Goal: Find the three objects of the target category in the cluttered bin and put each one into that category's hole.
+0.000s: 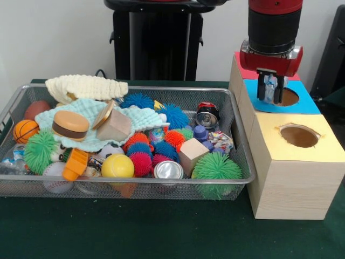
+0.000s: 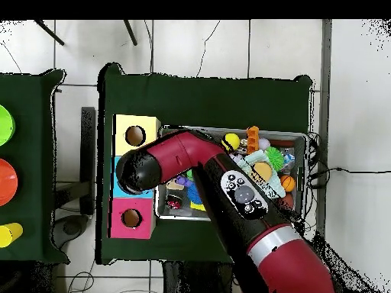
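Seen from above: red and black arm (image 2: 229, 191) stretched across wire bin (image 2: 299, 137) of toys, its dark end over the blue middle box (image 2: 116, 183). Yellow box (image 2: 136, 130) and pink box (image 2: 131, 218) on either side, each with a round hole, on green tabletop (image 2: 206, 95)

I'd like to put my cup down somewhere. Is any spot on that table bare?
The green table is bare in front of the cluttered bin and the yellow-topped box. Inside the bin toys are packed tight. The gripper hangs over the blue-topped box.
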Controlling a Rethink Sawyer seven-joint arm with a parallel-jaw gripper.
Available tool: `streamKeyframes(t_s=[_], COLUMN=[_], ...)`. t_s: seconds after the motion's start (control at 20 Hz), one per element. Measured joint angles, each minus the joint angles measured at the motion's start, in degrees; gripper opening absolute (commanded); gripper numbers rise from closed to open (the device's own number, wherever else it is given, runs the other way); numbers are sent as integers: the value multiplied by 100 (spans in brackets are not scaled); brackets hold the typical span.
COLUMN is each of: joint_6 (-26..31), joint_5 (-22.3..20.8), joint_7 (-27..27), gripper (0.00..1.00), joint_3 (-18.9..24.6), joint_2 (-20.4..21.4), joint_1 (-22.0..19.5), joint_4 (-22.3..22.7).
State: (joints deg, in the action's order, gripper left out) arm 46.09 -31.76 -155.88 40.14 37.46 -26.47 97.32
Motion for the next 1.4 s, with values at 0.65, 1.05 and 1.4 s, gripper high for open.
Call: streamKeyframes(t_s=[0.65,1.05,1.4], joint_6=[0,-37,-261], joint_5=[-106,-301,-395], joint_7=[0,0,0], gripper=[0,0,0], joint_3=[2,1,1], joint_2=[19,11,11], joint_1=[144,257,342], joint_4=[59,81,203])
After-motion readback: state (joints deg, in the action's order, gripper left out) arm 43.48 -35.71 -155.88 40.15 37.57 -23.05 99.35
